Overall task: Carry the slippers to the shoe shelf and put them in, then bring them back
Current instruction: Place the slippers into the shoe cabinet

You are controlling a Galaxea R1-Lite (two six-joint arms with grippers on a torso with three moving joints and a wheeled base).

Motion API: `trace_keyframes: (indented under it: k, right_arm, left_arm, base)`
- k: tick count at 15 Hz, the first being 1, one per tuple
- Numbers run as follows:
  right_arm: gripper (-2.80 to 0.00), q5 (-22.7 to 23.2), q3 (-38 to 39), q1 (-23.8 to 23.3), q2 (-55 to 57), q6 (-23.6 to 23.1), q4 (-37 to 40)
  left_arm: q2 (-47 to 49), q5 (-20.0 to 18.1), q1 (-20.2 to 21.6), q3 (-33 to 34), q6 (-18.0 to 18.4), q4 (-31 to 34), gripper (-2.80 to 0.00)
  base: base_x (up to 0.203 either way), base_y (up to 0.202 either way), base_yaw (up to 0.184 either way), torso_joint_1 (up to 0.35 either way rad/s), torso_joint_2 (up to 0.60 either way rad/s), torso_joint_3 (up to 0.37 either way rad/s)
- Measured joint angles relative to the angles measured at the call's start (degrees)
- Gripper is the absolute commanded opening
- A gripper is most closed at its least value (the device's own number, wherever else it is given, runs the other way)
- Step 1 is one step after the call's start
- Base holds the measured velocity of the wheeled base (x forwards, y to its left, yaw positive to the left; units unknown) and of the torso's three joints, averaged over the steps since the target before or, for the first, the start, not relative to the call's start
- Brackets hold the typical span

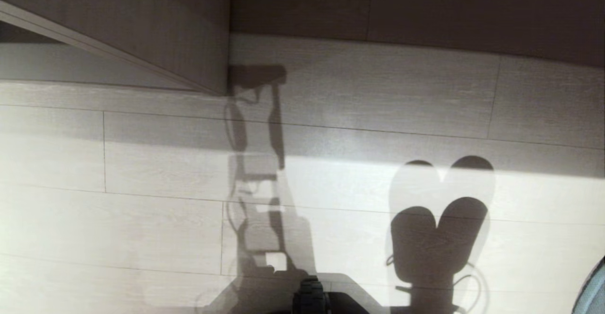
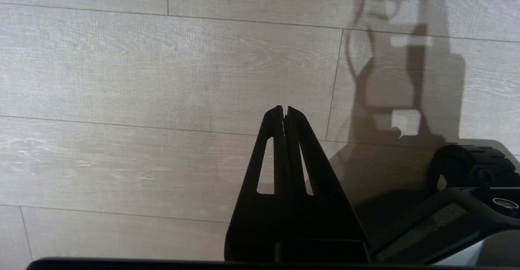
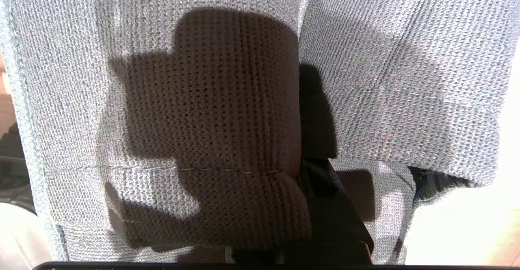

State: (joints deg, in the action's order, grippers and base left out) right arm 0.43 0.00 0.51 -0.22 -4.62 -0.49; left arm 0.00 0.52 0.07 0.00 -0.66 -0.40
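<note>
The slippers point(image 3: 195, 99), two grey-blue knit pieces side by side, fill the right wrist view. My right gripper point(image 3: 301, 165) is shut on them where they meet. One black finger point(image 3: 331, 209) shows between them and the other is hidden under the fabric. Their heart-shaped shadow point(image 1: 439, 238) falls on the floor in the head view. At the upper left of the head view stands a pale wood-grain panel of the shoe shelf point(image 1: 165, 30). My left gripper point(image 2: 285, 109) hangs shut and empty over the floor.
Pale wood-look floor planks point(image 1: 142, 177) spread across the head view, dark in shade at the far side. The black front of my base point(image 1: 309, 297) shows at the near edge, with my own shadow point(image 1: 257, 172) cast ahead of it.
</note>
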Motion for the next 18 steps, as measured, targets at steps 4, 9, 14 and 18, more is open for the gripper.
trace_keyframes:
  k: [4, 9, 14, 18]
  right_arm:
    - [-2.8, -0.02, 0.0, 0.0, 0.0, 0.15, 0.0]
    - [-2.8, -0.34, 0.0, 0.0, 0.01, 1.1, 0.22]
    - [-2.8, -0.57, 0.0, 0.0, 0.04, 1.12, 0.11]
    - [-2.8, -0.43, 0.0, 0.0, 0.06, 0.85, 0.09]
  left_arm:
    - [0.0, -0.02, -0.07, 0.0, 0.0, 0.0, -2.8]
    - [0.0, -0.01, -0.02, 0.0, 0.06, 0.1, -2.8]
    - [0.0, -0.01, -0.02, 0.0, 0.09, 0.13, -2.8]
    - [0.0, -0.08, -0.02, 0.0, 0.15, 0.33, -2.8]
  base:
    - [0.0, 0.0, 0.0, 0.007, 0.0, 0.202]
    - [0.0, 0.0, 0.0, 0.001, 0.0, 0.204]
    - [0.0, 0.0, 0.0, 0.003, 0.0, 0.2]
    - [0.0, 0.0, 0.0, 0.002, 0.0, 0.207]
